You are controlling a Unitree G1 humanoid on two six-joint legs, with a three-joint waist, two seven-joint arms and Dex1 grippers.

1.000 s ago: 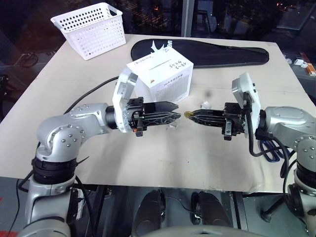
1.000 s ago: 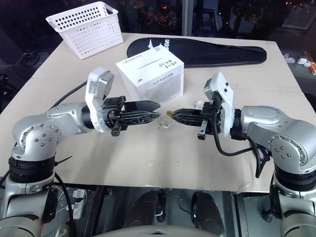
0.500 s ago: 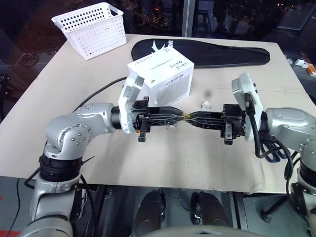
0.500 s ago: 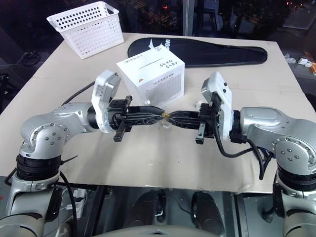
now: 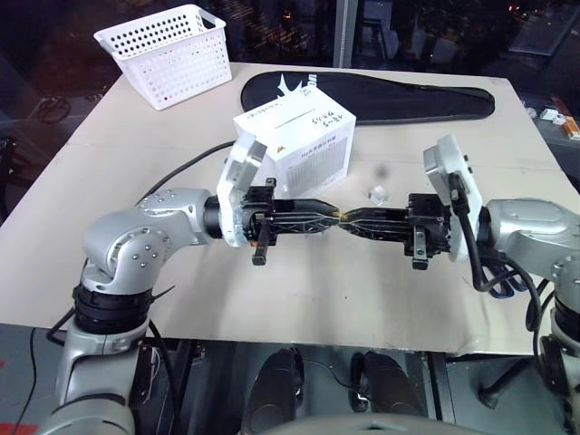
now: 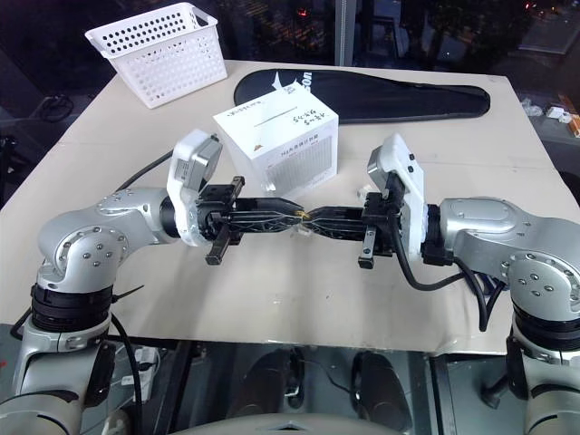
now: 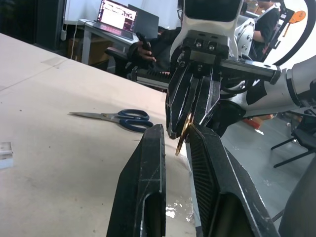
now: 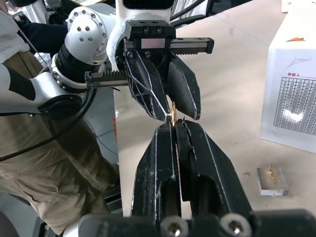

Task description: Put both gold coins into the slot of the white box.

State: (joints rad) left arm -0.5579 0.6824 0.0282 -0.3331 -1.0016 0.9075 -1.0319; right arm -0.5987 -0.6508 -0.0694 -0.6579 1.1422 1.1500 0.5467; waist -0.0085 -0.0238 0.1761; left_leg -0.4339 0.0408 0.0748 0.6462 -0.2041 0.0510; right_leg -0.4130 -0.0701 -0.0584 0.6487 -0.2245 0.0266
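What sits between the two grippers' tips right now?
A gold coin, edge-on, pinched by the right gripper, with the left gripper closing on it; clearest in the left wrist view.

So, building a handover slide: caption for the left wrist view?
Both claws meet tip to tip on one gold coin above the table, scissors behind.

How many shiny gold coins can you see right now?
2: one gold coin is pinched in the right gripper, in front of the white box. The second coin is in the clear block on the table.
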